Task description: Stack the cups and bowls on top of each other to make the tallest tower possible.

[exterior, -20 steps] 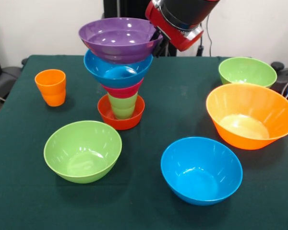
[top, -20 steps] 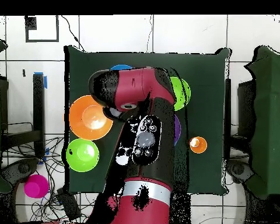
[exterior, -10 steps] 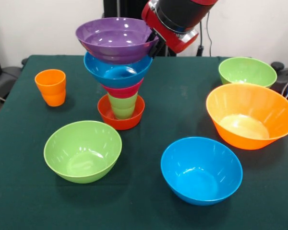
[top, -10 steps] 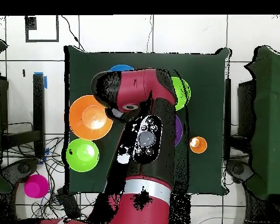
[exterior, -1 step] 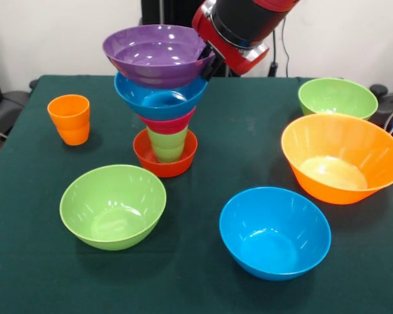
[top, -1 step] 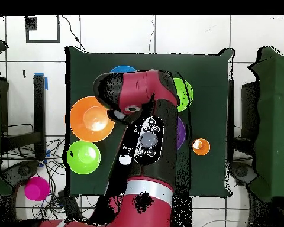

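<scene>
A dark green cloth covers the table (exterior, -1 step: pixel 203 163), with a pale wall behind it. At the left of the front view an orange cup (exterior, -1 step: pixel 69 119) stands alone, well apart from the rest. Below and right of it, in the lower left, sits a lime green bowl (exterior, -1 step: pixel 112 205). Just above that bowl rises the tower (exterior, -1 step: pixel 162 98): a small red-orange bowl (exterior, -1 step: pixel 165 157) at the base, a light green cup (exterior, -1 step: pixel 168 143) standing in it, then a pink bowl (exterior, -1 step: pixel 168 123), a blue bowl (exterior, -1 step: pixel 160 95) and a purple bowl (exterior, -1 step: pixel 157 53) on top, each of these three wider than the piece below. The gripper (exterior, -1 step: pixel 206 64) meets the purple bowl's right rim, under the red and black arm (exterior, -1 step: pixel 239 29); whether its fingers clamp the rim or stand apart I cannot tell. Lower centre lies a second blue bowl (exterior, -1 step: pixel 274 232), right of it the very large orange bowl (exterior, -1 step: pixel 342 157), and upper right another lime green bowl (exterior, -1 step: pixel 337 97).

The column is top-heavy on a narrow cup, so I judge that a sideways drag on the rim could tip it over.
</scene>
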Controlling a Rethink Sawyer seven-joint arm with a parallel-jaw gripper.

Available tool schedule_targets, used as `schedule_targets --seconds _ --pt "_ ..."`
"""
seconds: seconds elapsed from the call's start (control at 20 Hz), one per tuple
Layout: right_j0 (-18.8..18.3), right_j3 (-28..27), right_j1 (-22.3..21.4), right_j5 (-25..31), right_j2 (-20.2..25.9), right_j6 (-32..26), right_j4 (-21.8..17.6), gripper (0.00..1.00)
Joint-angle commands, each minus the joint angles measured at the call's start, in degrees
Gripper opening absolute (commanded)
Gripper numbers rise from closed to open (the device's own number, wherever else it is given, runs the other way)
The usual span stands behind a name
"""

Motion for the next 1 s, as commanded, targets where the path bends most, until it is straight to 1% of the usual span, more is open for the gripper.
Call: schedule_targets --seconds 0.05,0.25,0.45,1.0 --pt "1.0 -3.2 1.9 5.4 2.9 0.5 -1.1 0.00" --pt "1.0 -4.4 2.9 4.9 2.9 1.0 -1.1 0.00" --pt "0.4 -5.3 3.5 4.5 3.2 -0.1 -1.0 0.00" --pt "0.0 -4.3 3.9 3.0 3.1 0.3 0.1 0.00"
